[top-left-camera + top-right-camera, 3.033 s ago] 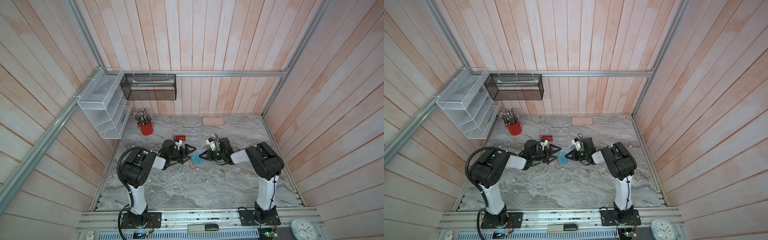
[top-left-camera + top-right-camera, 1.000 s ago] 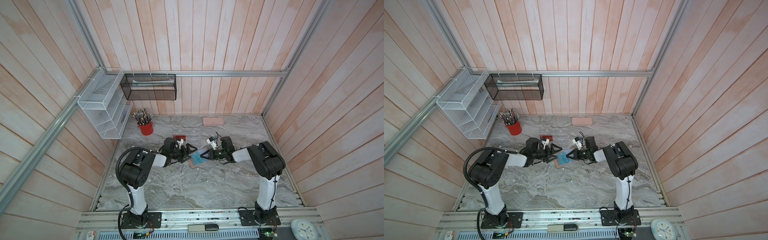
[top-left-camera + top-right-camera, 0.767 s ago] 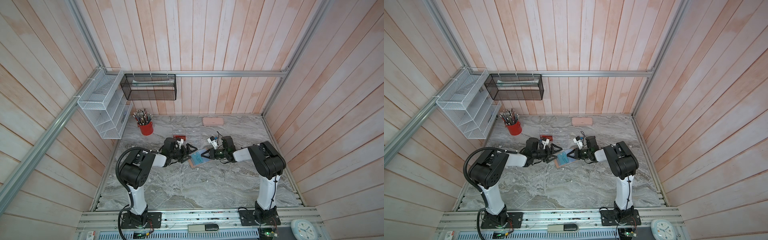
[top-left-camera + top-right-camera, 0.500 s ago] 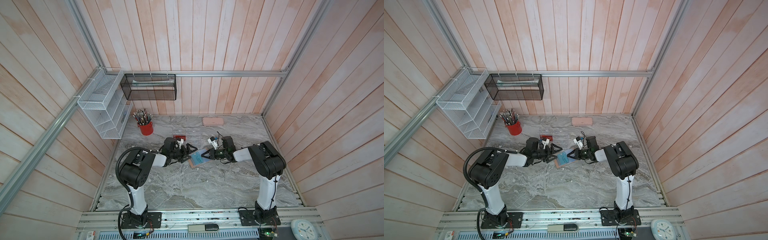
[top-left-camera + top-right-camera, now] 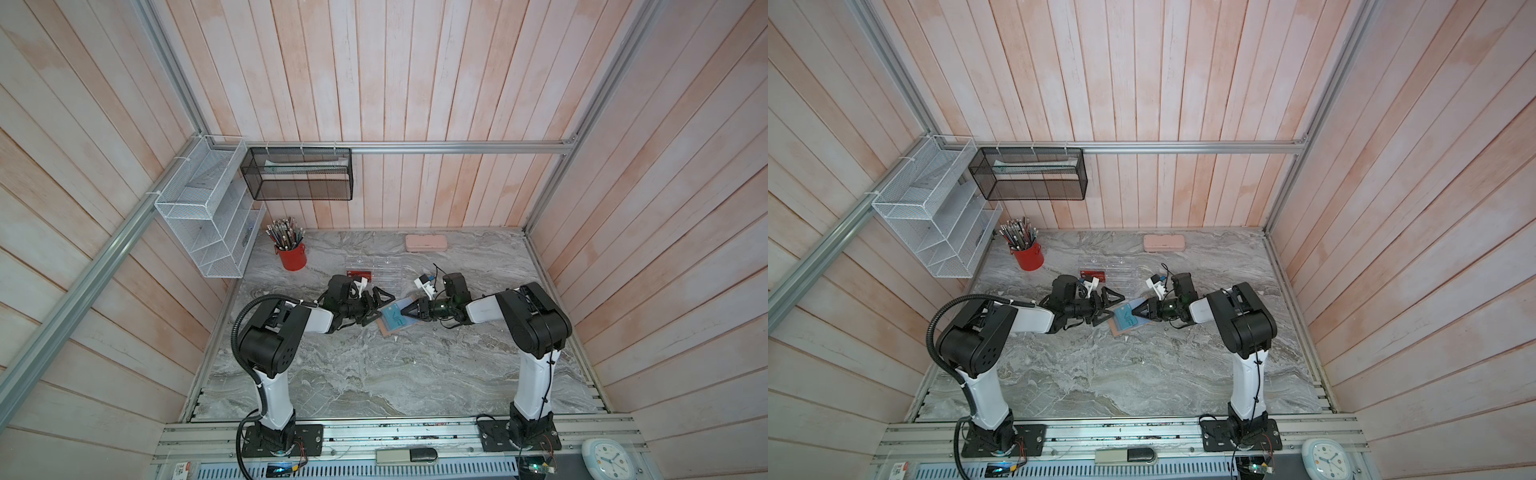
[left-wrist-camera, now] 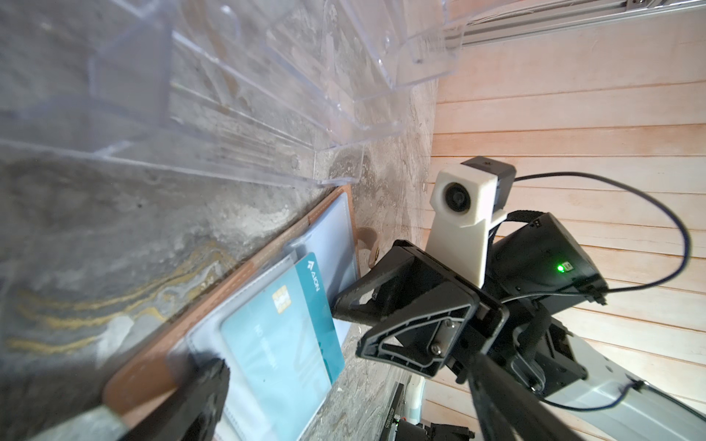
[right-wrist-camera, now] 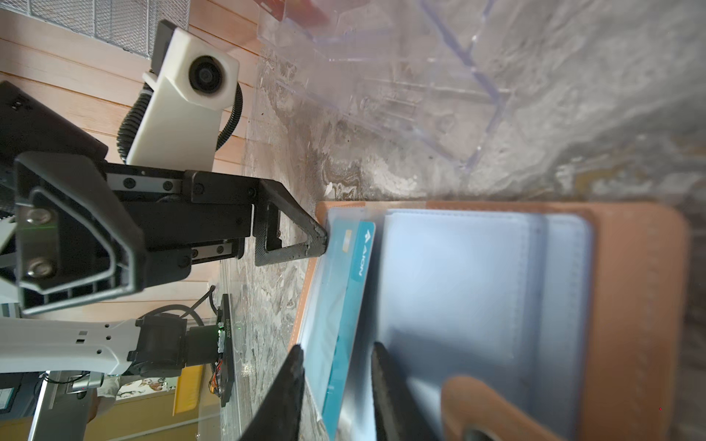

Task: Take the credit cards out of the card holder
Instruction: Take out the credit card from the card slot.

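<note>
Grip just released on the right: the right gripper (image 7: pixel 338 382) was pinched shut a second ago, and now its jaws stand a little apart with the edge of the teal VIP card (image 7: pixel 349 298) loose in the gap. Nothing is clamped.

The card isn't free. Only the darker strip along one edge clears the clear sleeve; the rest is tucked in.

Under it the card holder (image 7: pixel 630 305) lies open and flat on the marble table (image 5: pixel 374 374), mid-table between the two arms, snap tab toward the right arm.

Opposite, the left gripper (image 5: pixel 377 308) is spread wide and holds nothing. One fingertip (image 7: pixel 319 238) touches the holder's corner at the sleeve edge, and it looks like it's pinning the holder down.

Behind the holder is the clear acrylic rack (image 5: pixel 386 272), with the red card (image 5: pixel 359 274) at its left end. No sign of the black card from where I stand.

My read: this is a regrip, not a finish. The teal card is only partway out, so the right arm probably needs a deeper bite and another pull. The left has to stop the holder sliding along with it.
</note>
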Robot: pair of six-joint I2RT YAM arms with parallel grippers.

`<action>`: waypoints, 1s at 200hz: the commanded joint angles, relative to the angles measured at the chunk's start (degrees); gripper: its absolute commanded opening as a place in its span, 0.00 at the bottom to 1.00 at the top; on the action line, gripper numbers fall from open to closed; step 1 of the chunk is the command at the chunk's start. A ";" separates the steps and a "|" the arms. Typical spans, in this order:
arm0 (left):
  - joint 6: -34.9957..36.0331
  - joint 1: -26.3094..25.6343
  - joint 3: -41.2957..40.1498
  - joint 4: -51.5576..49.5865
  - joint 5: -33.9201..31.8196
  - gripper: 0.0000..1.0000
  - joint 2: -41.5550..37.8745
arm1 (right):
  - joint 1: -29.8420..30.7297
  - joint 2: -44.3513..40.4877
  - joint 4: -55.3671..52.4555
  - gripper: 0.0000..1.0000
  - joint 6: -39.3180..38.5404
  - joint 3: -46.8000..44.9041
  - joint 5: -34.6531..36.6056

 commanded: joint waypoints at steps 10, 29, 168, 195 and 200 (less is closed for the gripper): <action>2.08 -0.41 -2.35 -9.80 -4.70 1.00 3.66 | 0.04 2.46 -0.19 0.31 0.24 1.79 -2.81; 2.08 -0.41 -2.33 -9.78 -4.69 1.00 3.66 | 0.18 2.81 0.11 0.30 0.32 2.15 -3.47; 2.41 -0.34 -2.70 -9.98 -4.79 1.00 3.46 | 0.85 5.61 2.93 0.12 2.50 3.50 -5.08; 2.61 -0.23 -2.92 -10.15 -4.79 1.00 3.49 | 0.77 5.89 4.30 0.04 3.28 2.89 -4.93; 2.63 -0.24 -2.96 -10.20 -4.79 1.00 3.49 | 0.78 5.90 4.52 0.02 3.39 2.70 -4.80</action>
